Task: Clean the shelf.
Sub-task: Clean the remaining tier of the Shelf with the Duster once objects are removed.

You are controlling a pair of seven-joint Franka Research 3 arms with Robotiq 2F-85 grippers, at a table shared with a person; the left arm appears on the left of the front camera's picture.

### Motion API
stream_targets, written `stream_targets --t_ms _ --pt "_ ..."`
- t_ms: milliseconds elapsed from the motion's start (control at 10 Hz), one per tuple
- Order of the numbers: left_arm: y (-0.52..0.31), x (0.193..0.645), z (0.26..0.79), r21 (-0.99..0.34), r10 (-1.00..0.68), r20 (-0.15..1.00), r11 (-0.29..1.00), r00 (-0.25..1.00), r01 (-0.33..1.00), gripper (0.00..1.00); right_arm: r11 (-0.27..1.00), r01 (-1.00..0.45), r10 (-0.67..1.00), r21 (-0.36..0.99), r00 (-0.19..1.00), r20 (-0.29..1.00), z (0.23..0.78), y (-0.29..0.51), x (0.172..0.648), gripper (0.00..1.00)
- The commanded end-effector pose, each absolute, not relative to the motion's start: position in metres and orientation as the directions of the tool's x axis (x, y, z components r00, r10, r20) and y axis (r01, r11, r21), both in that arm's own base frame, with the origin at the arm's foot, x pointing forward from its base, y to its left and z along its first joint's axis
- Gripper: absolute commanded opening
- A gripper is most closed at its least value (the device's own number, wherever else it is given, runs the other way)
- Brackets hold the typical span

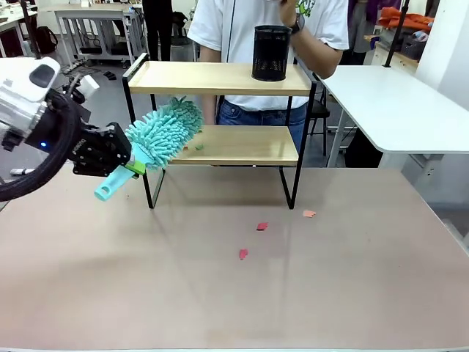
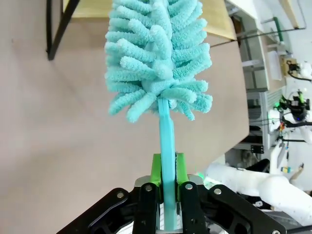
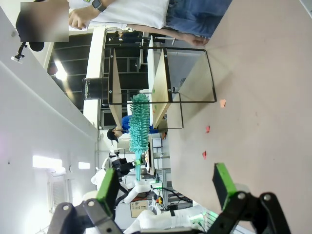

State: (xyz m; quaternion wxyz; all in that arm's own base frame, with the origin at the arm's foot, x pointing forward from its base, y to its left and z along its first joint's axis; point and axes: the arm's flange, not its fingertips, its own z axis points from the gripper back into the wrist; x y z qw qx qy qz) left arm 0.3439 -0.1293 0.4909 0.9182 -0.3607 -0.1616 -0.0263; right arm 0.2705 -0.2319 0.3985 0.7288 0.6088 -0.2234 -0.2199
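Observation:
The shelf [image 1: 220,78] stands at the back middle of the table, two light wooden boards in a black frame. My left gripper [image 1: 133,164] is shut on the handle of a teal fluffy duster [image 1: 165,132]. The duster's head lies against the left end of the lower board [image 1: 242,145]. In the left wrist view the green pads [image 2: 156,169] clamp the handle [image 2: 166,141], with the duster head [image 2: 158,53] reaching toward the shelf [image 2: 217,19]. My right gripper [image 3: 165,187] is open with nothing between its fingers, well back from the shelf [image 3: 161,83].
A black mesh pen cup [image 1: 271,53] stands on the top board. Small red and orange paper scraps [image 1: 262,226] lie on the tabletop before the shelf. A person [image 1: 249,22] stands right behind the shelf. A white table [image 1: 396,103] is at the right.

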Motion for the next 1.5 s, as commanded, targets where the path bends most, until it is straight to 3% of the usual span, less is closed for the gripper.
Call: stream_targets --t_ms 0,800,1400 --pt "-0.13 0.317 0.462 -0.624 0.125 0.346 0.771 0.93 0.128 0.12 0.164 0.033 -0.587 0.986 0.806 0.071 0.4 -0.232 0.27 1.0" --pt "-0.14 0.356 0.443 -0.602 0.219 0.35 0.797 0.911 0.04 0.12 0.164 0.033 -0.587 0.986 0.806 0.071 0.4 -0.232 0.27 1.0" --pt "-0.156 0.376 0.448 -0.616 0.153 0.298 0.785 0.942 0.067 0.12 0.164 0.033 -0.587 0.986 0.806 0.071 0.4 -0.232 0.27 1.0"
